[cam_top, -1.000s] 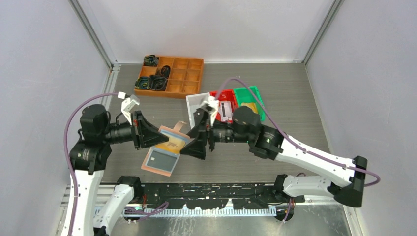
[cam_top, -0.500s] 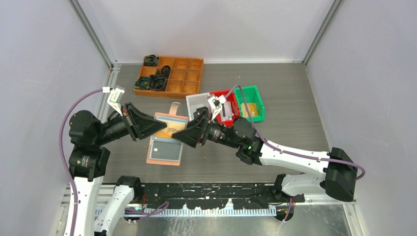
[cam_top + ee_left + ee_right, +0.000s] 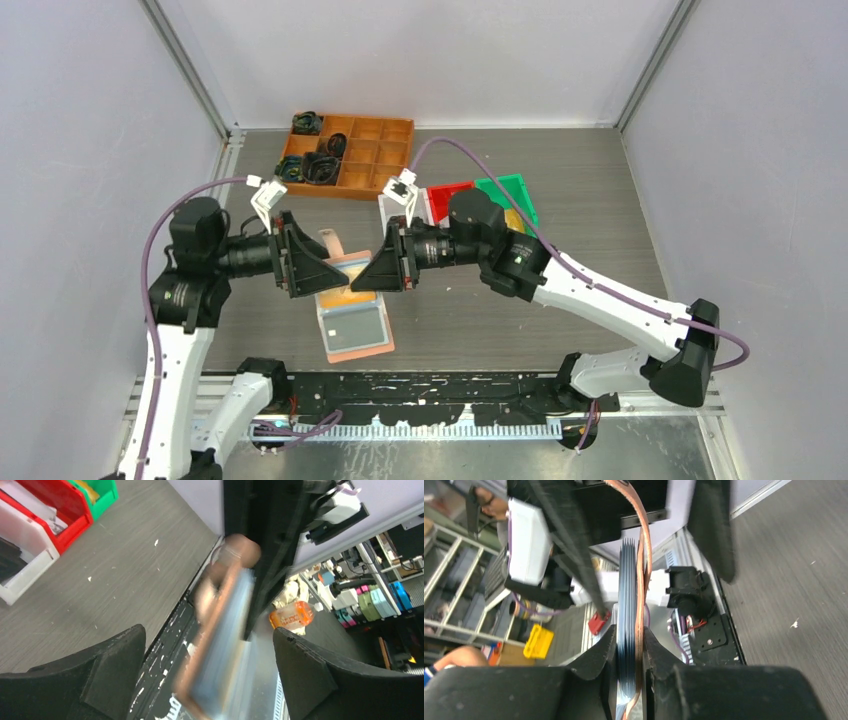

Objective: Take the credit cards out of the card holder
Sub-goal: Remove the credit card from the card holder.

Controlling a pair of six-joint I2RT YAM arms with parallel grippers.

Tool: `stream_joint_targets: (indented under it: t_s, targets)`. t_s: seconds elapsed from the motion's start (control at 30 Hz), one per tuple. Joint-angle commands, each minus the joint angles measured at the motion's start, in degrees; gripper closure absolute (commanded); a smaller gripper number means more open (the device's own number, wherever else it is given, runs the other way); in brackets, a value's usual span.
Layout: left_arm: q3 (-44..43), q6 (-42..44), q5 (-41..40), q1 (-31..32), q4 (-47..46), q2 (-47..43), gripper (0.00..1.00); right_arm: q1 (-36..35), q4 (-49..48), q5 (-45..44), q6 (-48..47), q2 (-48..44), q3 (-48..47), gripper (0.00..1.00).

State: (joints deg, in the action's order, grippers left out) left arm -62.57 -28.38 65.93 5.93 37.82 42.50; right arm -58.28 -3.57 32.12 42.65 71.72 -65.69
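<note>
The salmon-pink card holder (image 3: pixel 357 328) hangs unfolded above the table between the two arms, its snap tab (image 3: pixel 330 241) pointing up. My right gripper (image 3: pixel 358 283) is shut on its upper half. Edge-on in the right wrist view, the pink cover and bluish sleeves (image 3: pixel 629 605) sit pinched between the fingers (image 3: pixel 601 652). An orange credit card (image 3: pixel 338 294) shows in the upper sleeve, partly hidden. My left gripper (image 3: pixel 335 276) faces the holder from the left, open. In the left wrist view the blurred holder (image 3: pixel 220 645) lies between its fingers (image 3: pixel 115 670), touching neither.
An orange compartment tray (image 3: pixel 380 160) with black items stands at the back. White (image 3: pixel 395 208), red (image 3: pixel 450 190) and green (image 3: pixel 510 192) bins sit behind the right arm. The black base rail (image 3: pixel 430 385) runs along the near edge.
The left gripper has opened and let go of the card holder. The right gripper has closed on it. The holder's lower half has swung to the right.
</note>
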Motion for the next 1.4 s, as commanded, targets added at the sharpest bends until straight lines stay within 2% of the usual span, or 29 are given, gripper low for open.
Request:
stream_joint_targets:
  t_s: [0.0,0.13,0.27,0.47,0.6,0.77,0.9,1.17,1.37]
  targets:
    - [-3.5,13.2,9.5,0.0,12.9,2.8,0.04,-0.3,22.7,10.0,-11.5,3.4,-13.0,0.99]
    - [-3.6,17.1,13.0,0.1,16.9,2.3,0.13,-0.2,31.3,13.3,-16.7,8.2,-20.9,0.99]
    - [-3.9,17.5,15.5,0.1,18.4,1.7,0.3,-0.3,38.2,14.1,-22.3,11.5,-26.5,0.99]
    - [-2.6,17.7,17.9,0.3,19.3,0.4,0.33,-0.3,46.5,15.0,-27.1,15.7,-34.9,0.99]
    - [-2.2,20.6,15.6,1.1,20.5,-0.3,0.33,-0.3,49.6,15.8,-28.4,18.0,-38.5,0.99]
    - [-4.6,28.9,11.9,2.0,27.3,1.2,0.5,-0.8,53.8,15.8,-30.8,20.2,-42.3,0.99]
    - [-5.8,33.9,11.0,2.7,32.0,3.1,0.59,-2.5,57.5,14.7,-33.7,22.5,-45.8,0.99]
    - [-3.2,36.1,5.0,10.5,34.1,2.7,0.59,-5.0,65.6,13.0,-37.6,29.0,-54.6,0.99]
    - [-4.3,38.1,2.8,10.7,34.6,3.1,0.83,-5.1,66.8,11.8,-38.7,29.4,-55.3,0.98]
